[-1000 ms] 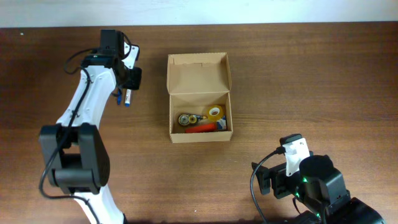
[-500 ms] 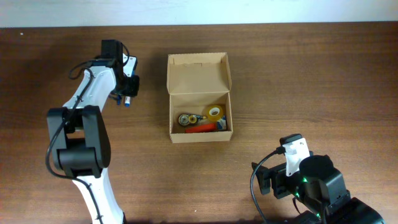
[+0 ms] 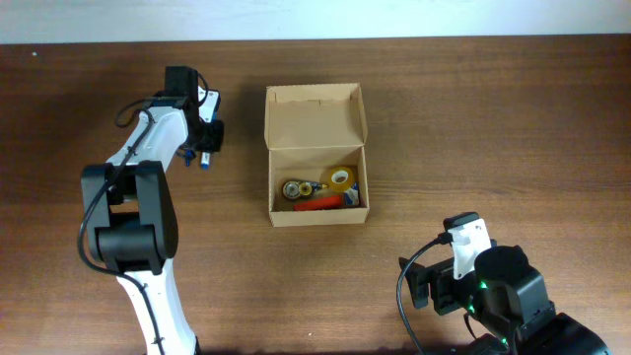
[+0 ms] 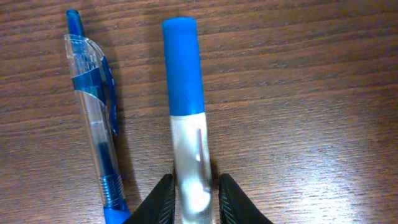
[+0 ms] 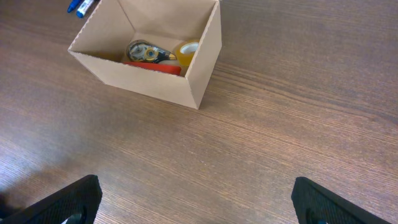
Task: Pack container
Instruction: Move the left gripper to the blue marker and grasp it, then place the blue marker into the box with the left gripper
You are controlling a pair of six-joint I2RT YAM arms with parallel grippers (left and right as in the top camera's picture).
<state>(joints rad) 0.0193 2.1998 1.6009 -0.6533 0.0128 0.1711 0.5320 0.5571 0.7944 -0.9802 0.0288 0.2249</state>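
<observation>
Blue-capped marker [image 4: 185, 93] is lying beside a pen [image 4: 93, 118]; left gripper [image 4: 194, 199] is closing on it, right gripper [image 5: 199, 200] is hanging wide open.

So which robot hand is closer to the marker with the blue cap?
Left. The left gripper is right over the blue-capped marker, a finger on each side. The right gripper is far off, on the other side of the cardboard box.
</observation>
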